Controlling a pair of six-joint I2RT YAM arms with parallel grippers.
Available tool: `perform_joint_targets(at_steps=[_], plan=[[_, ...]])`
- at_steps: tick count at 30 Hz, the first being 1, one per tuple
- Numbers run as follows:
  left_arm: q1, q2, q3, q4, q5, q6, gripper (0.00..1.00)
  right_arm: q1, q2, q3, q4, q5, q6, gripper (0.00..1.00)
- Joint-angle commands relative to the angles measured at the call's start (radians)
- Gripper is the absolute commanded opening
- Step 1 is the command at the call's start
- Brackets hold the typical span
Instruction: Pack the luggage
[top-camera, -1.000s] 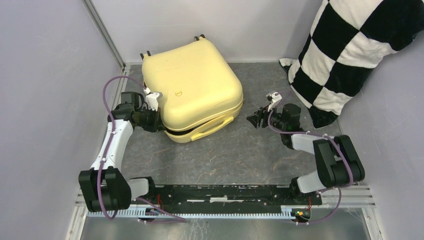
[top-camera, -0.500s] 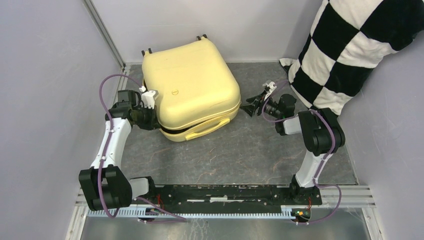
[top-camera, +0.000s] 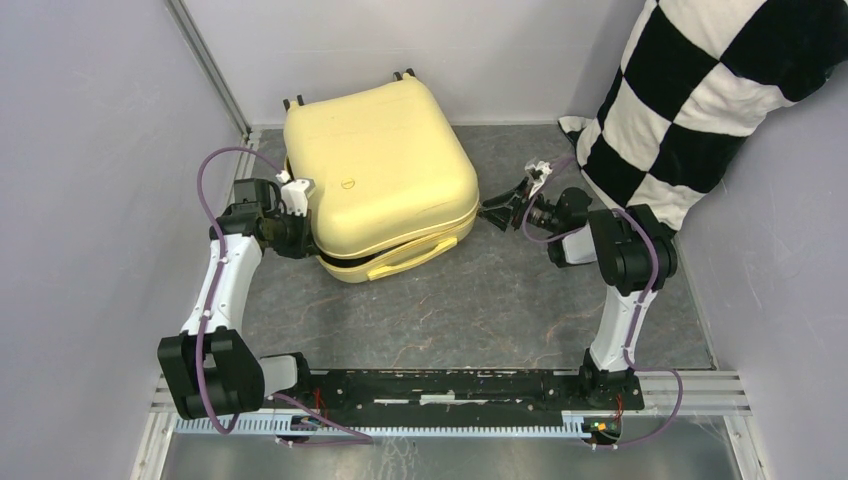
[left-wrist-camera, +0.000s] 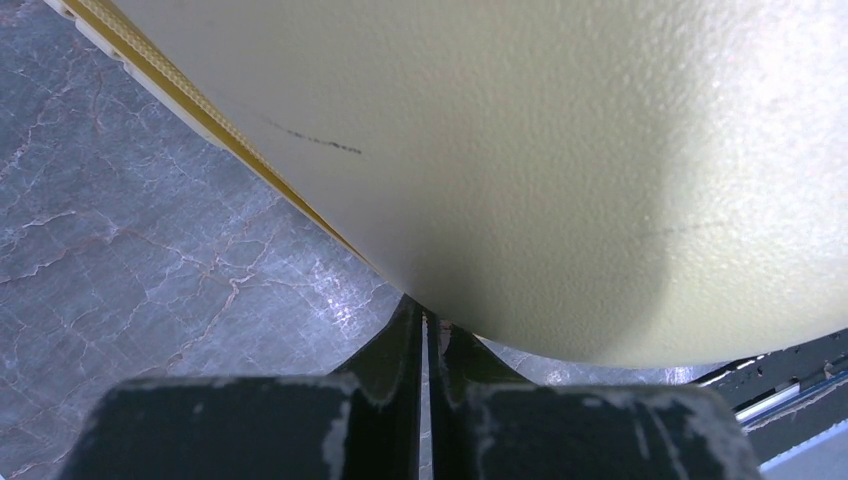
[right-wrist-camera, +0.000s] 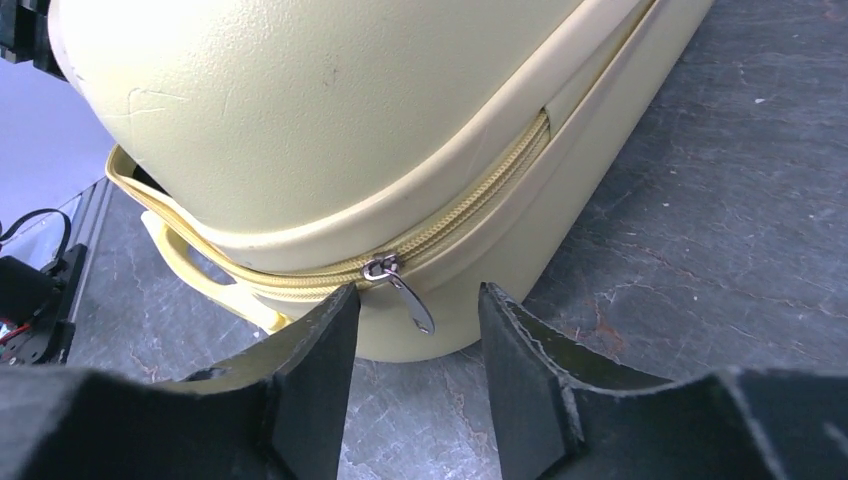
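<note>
Grey table, luggage laid flat, left gripper closed against its shell, right gripper held open facing zip pull.

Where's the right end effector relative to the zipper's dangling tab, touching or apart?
Apart. The right wrist view shows the tab hanging between the right end effector's open fingers, luggage shell visible either side.
</note>
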Motion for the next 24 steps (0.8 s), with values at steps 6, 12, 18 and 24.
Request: perform_joint_targets(at_steps=[6, 12, 18, 24], plan=[[0.008, 0.004, 0.043, 0.1, 0.002, -0.015, 0.02, 0.014, 0.073, 0.034, 0.497, -0.107, 0.307, 0.28], [0.009, 0.007, 0.044, 0.105, 0.012, -0.027, 0.02, 0.014, 0.02, -0.038, 0.502, -0.059, 0.279, 0.0], [0.008, 0.016, 0.039, 0.119, 0.047, -0.06, 0.02, 0.037, -0.126, -0.155, 0.237, 0.011, 0.035, 0.0], [0.004, 0.026, 0.034, 0.154, 0.134, -0.121, 0.02, 0.144, -0.309, -0.218, -0.224, 0.148, -0.304, 0.0]])
